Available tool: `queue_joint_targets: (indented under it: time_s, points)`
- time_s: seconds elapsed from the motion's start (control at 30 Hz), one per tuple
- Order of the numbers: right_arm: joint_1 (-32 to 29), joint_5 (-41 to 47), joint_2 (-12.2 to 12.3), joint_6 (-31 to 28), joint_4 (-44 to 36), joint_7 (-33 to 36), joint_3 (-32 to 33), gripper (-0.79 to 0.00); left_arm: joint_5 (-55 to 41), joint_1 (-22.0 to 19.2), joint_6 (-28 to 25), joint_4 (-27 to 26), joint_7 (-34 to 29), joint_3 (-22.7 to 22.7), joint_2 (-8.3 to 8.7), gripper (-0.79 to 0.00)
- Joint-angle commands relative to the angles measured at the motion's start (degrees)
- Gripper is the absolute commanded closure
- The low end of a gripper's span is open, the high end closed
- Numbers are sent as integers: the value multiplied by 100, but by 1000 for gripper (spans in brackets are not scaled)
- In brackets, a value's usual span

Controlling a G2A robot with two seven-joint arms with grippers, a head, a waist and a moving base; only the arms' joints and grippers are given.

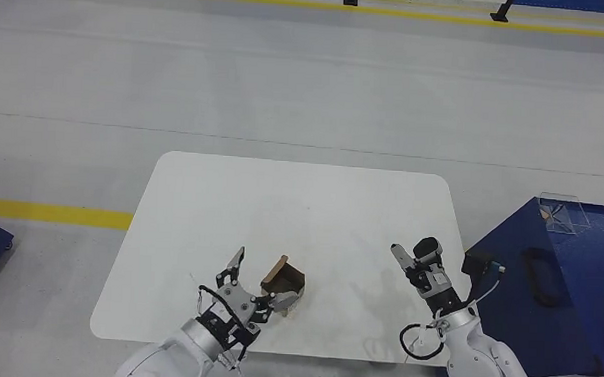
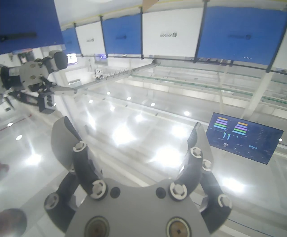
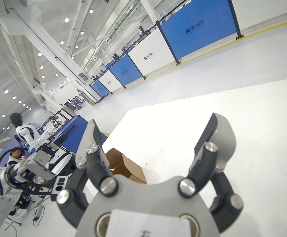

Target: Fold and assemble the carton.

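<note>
Jaws on both arms stand apart, with nothing between them. The left jaws hover over the front of the white worktop, left of the middle. One finger points away from the robot and the other hovers high above the worktop, over the carton's edge. The carton is brown and partly opened up, its hollow dark inside, and it rests on the worktop near the front edge. The right jaws hover over the right front part of the worktop, well apart from the carton. Seen from the right wrist, the carton lies on the worktop just beyond the spread fingers. The left wrist camera looks upward past its own fingers at ceiling lamps and a hanging screen. A brown scrap at the edge there is probably the carton. A yellow line runs across the grey floor beside the worktop.
</note>
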Motion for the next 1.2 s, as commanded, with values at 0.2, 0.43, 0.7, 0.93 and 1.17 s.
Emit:
queue_joint_targets:
  time_s: [0.2,0.43,0.7,0.93,1.17]
  points:
    - [0,0,0,0,0,0,0,-785,43,-5,-170,-10,115,10,-1,-785]
    - [7,-30,1,17,1,7,5,-785,105,-15,-161,-24,119,9,1,-785]
    - [515,-1933,-35,1102,-179,1019,-798,-785,3335,301,1465,-956,75,-410,288,-785]
    - [1450,-2584,-128,1307,129,2011,-1610,-785,6052,753,2517,-1105,-298,-178,544,-785]
    - [1786,-2585,-172,1333,441,2464,-1860,-785,6452,669,2196,-809,-30,-44,535,-785]
